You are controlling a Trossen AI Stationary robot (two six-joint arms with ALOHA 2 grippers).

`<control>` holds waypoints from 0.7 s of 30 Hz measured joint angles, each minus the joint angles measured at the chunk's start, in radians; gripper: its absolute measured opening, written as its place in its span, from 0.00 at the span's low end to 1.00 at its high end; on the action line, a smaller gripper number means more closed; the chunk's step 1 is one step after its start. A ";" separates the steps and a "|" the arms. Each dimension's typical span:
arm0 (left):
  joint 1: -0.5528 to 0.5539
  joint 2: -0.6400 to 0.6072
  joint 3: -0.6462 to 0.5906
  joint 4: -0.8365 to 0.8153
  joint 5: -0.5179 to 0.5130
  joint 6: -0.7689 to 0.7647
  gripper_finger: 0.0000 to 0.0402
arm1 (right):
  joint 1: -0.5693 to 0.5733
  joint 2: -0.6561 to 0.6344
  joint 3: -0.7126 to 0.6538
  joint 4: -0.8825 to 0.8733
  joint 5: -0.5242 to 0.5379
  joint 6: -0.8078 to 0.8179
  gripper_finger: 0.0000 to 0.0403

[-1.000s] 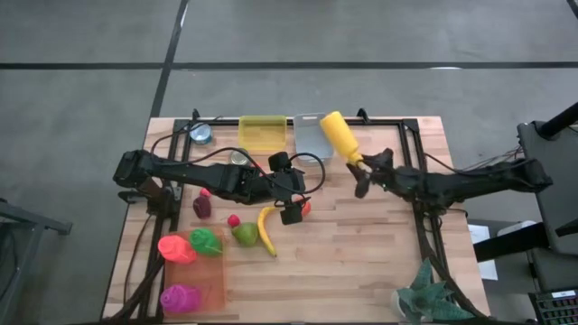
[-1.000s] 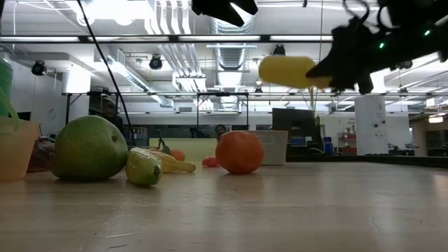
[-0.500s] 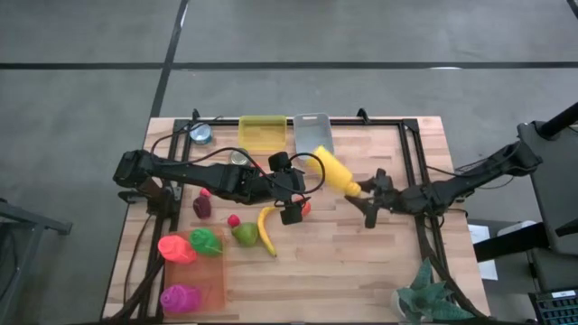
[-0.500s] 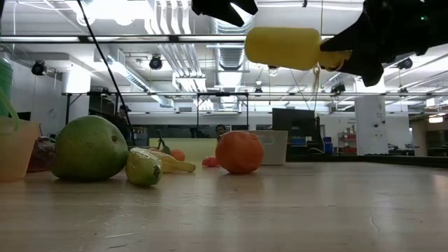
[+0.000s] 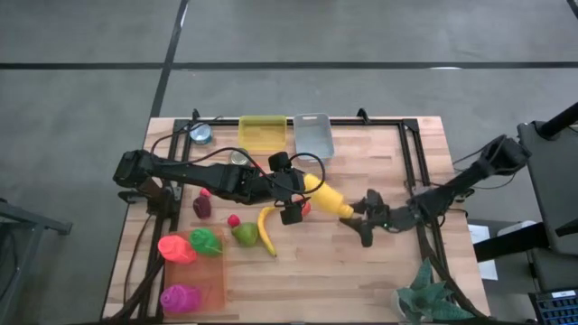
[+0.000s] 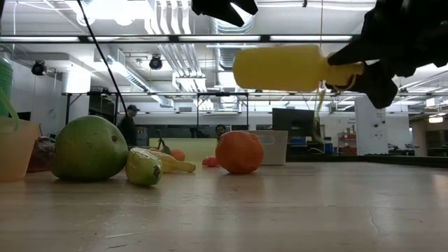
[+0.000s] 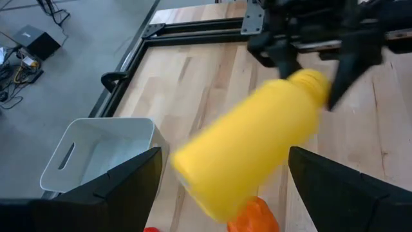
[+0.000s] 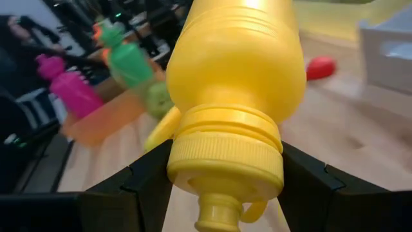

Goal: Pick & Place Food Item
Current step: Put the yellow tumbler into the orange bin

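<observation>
Right claw (image 5: 359,219) clamped on yellow bottle (image 5: 327,196) cap end, held above table; left claw (image 5: 293,206) open, empty, just beside.

Lighting's even and bright, mostly from ceiling strip lights (image 6: 140,38) that glare white in the low view. Shadows on the tabletop (image 5: 379,262) are soft. Yellow bottle (image 7: 251,148) looks motion-smeared in the left wrist view, background blurry behind it in the right one.

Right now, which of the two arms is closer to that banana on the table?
Left. The left gripper hangs open just beside the banana. The right gripper is farther off, its fingers clamped on the yellow bottle.
</observation>
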 joint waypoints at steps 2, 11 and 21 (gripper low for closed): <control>0.000 0.000 0.000 0.000 0.000 0.000 0.85 | 0.027 0.040 0.028 -0.005 -0.001 -0.003 0.56; 0.000 0.000 0.000 -0.004 0.000 0.000 0.85 | 0.080 0.253 0.256 -0.102 -0.054 -0.029 0.56; 0.000 0.000 0.000 -0.004 0.000 0.000 0.85 | 0.111 0.418 0.576 -0.513 -0.111 0.049 0.56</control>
